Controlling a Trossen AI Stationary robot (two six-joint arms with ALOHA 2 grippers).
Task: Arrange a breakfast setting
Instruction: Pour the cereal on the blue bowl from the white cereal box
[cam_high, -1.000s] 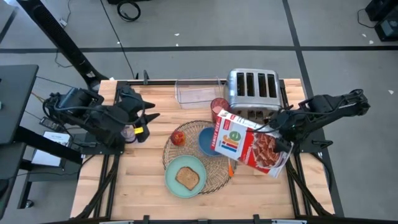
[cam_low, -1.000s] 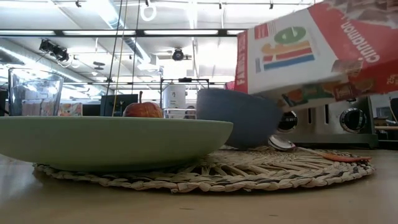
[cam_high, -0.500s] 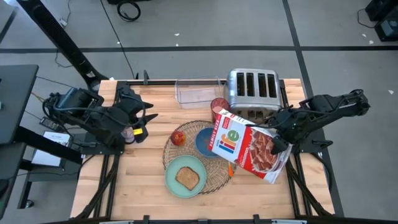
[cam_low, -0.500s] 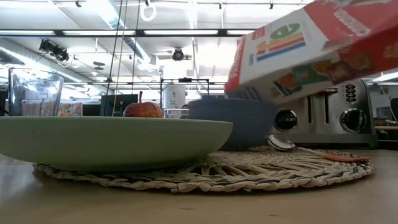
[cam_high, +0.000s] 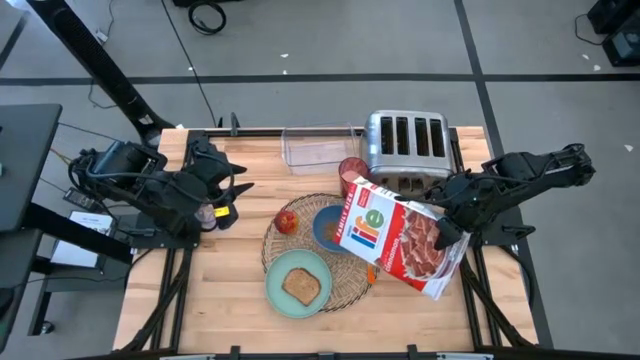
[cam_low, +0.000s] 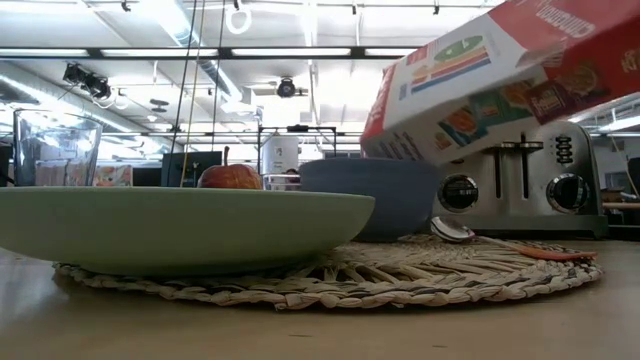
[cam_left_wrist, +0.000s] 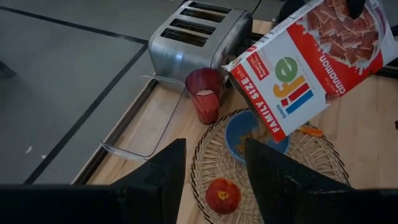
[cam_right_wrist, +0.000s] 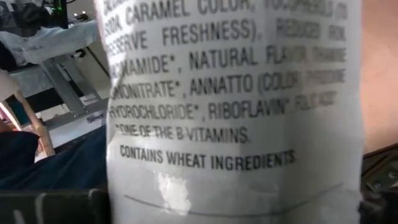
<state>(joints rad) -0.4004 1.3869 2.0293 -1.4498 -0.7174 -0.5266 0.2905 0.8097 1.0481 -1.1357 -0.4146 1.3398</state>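
Nearest the front edge of the desk (cam_high: 220, 310), mint-green plate (cam_high: 297, 285) sits on the front of the round woven placemat (cam_high: 345, 283), toast slice (cam_high: 301, 286) lying flat in it. Behind it on the mat: red apple (cam_high: 287, 221) to the left, blue bowl (cam_high: 328, 228) near the centre, orange-handled utensil (cam_high: 372, 272) at the mat's right edge. Cereal box (cam_high: 402, 236) hangs tilted above the bowl, opened corner down over it, cereal visible in the bowl from the left wrist view. Right pincer (cam_high: 446, 226) grips the box at its upper end, jaws closed on its sides. Left pincer (cam_high: 237, 189) hovers over the left side of the desk, well apart from the mat, jaws parted, nothing between them. Farther back, translucent pink cup (cam_high: 352, 172) stands just beside the chrome toaster (cam_high: 405, 140); clear plastic bin (cam_high: 320, 148) lies left of the toaster at the rear edge.
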